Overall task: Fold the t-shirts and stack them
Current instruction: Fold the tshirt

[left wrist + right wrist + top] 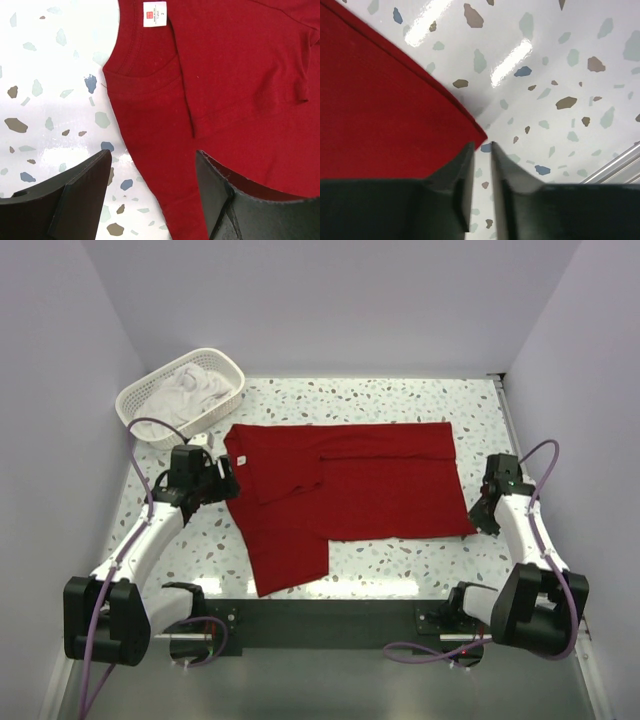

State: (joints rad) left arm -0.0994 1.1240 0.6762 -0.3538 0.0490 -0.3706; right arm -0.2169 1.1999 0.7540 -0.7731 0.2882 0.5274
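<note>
Bright overhead light; glare streaks on table (512,60); wrist views sharp.

In the far-left basket (128,403) the white t-shirts (195,388) lie heaped, so their number cannot be told. The left wrist view cuts off the red t-shirt (240,75) at its top, right and bottom edges. The print on its neck label (154,13) is too small to read. The right wrist view shows only one corner.
</note>
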